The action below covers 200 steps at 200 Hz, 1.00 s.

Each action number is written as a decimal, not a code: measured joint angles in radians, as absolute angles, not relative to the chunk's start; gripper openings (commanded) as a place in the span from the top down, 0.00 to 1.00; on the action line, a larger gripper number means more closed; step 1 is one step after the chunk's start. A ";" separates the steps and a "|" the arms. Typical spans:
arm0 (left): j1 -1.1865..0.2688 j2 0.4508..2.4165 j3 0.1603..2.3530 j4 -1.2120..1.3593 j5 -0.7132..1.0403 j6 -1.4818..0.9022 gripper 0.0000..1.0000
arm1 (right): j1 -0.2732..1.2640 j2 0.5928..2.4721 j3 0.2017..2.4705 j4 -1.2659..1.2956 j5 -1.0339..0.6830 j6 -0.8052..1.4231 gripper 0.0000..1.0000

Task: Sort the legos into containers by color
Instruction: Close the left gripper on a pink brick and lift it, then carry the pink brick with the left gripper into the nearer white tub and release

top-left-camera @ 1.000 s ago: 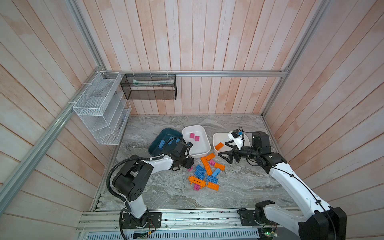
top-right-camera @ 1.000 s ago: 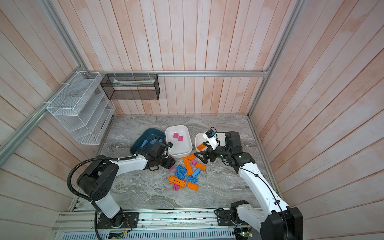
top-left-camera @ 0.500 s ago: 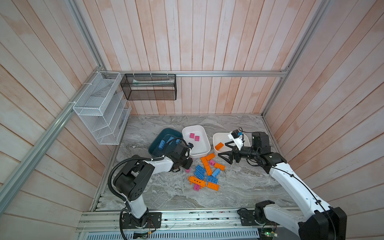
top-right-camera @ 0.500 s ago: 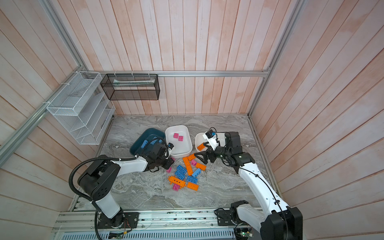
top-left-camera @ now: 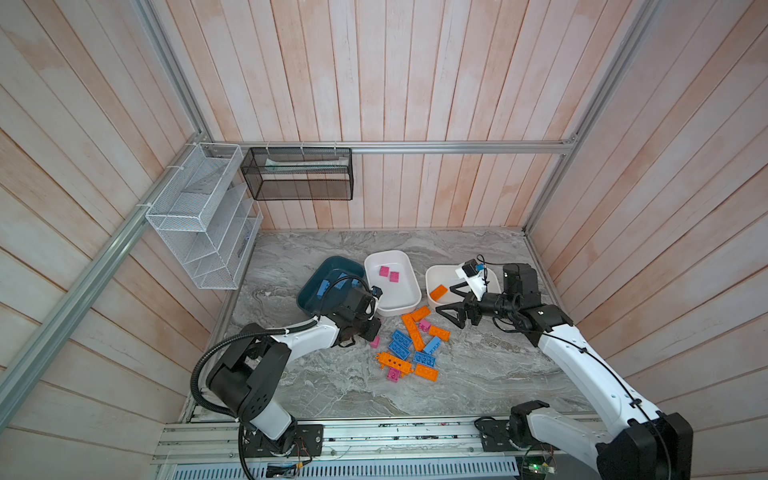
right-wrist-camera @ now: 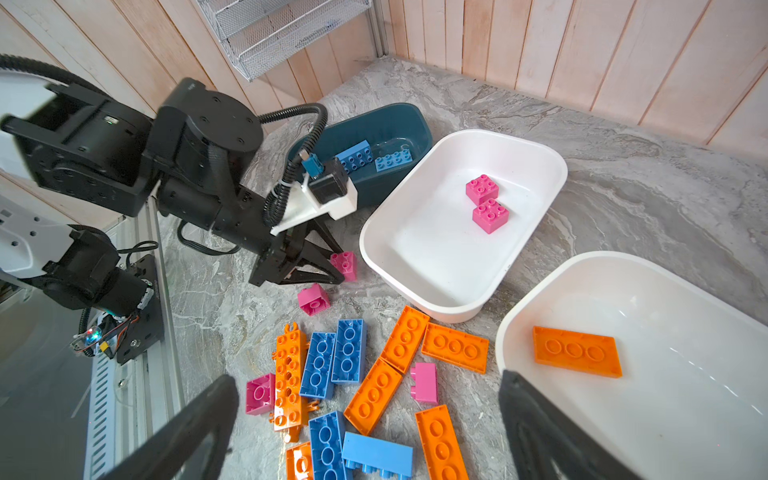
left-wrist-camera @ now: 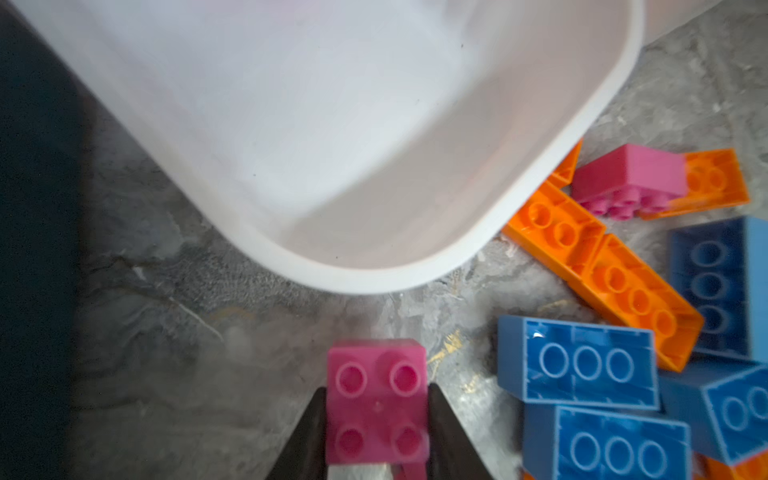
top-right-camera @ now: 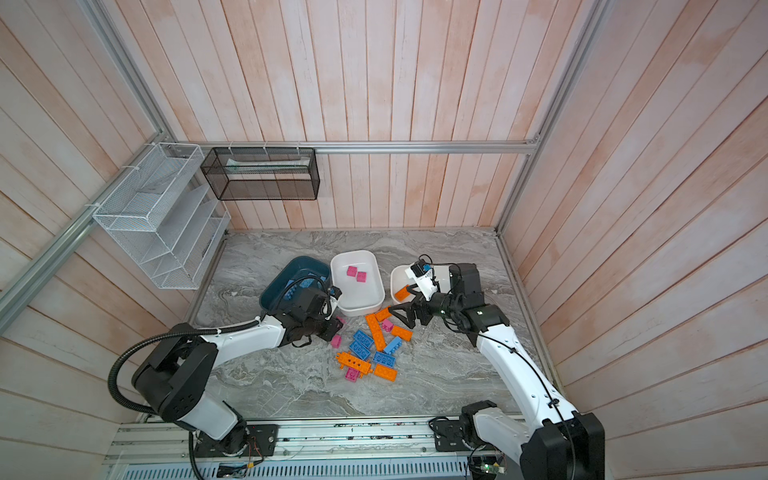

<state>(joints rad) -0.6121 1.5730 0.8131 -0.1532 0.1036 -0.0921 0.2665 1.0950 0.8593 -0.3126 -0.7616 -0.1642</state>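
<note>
My left gripper [left-wrist-camera: 377, 419] is shut on a small pink lego [left-wrist-camera: 377, 399], held just above the marble floor by the near rim of the middle white container [left-wrist-camera: 415, 274]. That container [top-left-camera: 411, 276] holds two pink legos [top-left-camera: 388, 273]. The teal container [top-left-camera: 311, 291] has blue legos inside. The right white container [top-left-camera: 434, 274] holds one orange lego [top-left-camera: 438, 292]. My right gripper [top-left-camera: 451, 301] hangs open above the edge of the loose pile [top-left-camera: 411, 345] of blue, orange and pink legos, with nothing between its fingers. Another pink lego [right-wrist-camera: 313, 299] lies under the left gripper [right-wrist-camera: 338, 270].
A long orange bar [right-wrist-camera: 289, 374] lies at the near side of the pile. A white wire rack [top-left-camera: 199, 216] and a black mesh basket [top-left-camera: 299, 174] hang on the walls. Wooden walls close in three sides; a metal rail [top-left-camera: 374, 432] runs along the front.
My left gripper's jaws have closed from part open onto the pink lego and shifted slightly. The right arm has not moved.
</note>
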 measured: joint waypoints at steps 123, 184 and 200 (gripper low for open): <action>-0.533 1.689 1.260 -0.311 0.137 -0.156 0.66 | 0.265 1.127 0.906 -0.312 -0.761 -0.165 0.02; -0.516 1.945 1.446 -0.340 -0.078 -0.211 0.67 | 0.260 1.149 0.917 -0.309 -0.760 -0.166 0.02; -0.511 1.976 1.483 -0.334 -0.103 -0.219 0.66 | 0.259 1.150 0.917 -0.307 -0.760 -0.165 0.02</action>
